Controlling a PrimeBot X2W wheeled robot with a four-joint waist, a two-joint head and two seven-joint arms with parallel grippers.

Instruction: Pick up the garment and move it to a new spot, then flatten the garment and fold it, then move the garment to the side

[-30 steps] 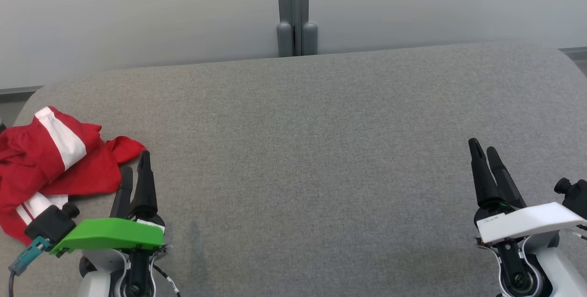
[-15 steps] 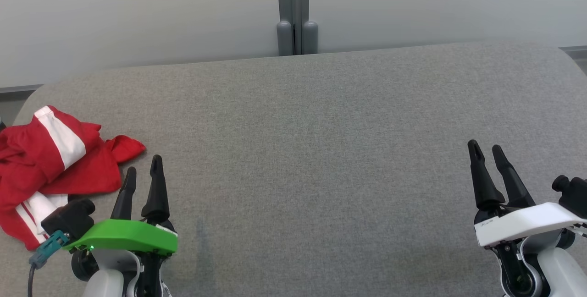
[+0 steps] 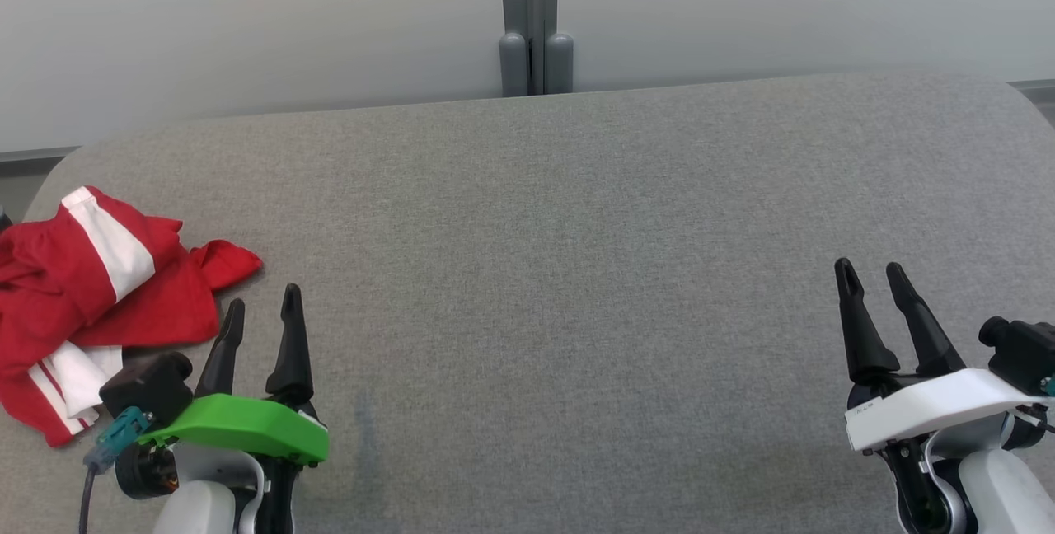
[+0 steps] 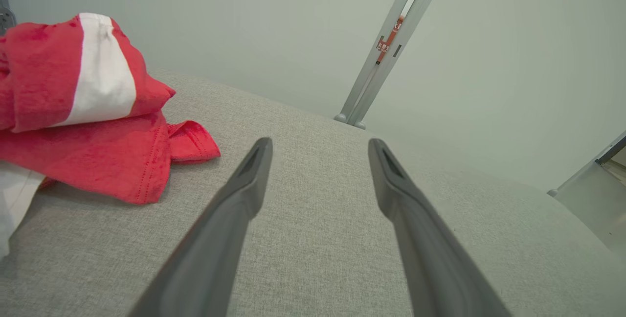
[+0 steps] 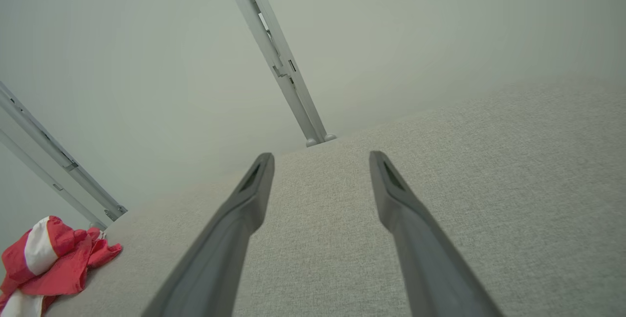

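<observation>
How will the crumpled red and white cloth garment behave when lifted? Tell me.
Likely floppy: the crumpled red and white cloth garment lies in soft overlapping folds, so it should drape and unfurl. Probably light, being thin at its stitched hem. It may drag on the grey woven surface.

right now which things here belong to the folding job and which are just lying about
Job: red and white garment, left gripper, right gripper, grey cushioned surface.
Just there: grey post, pale wall panels.
</observation>
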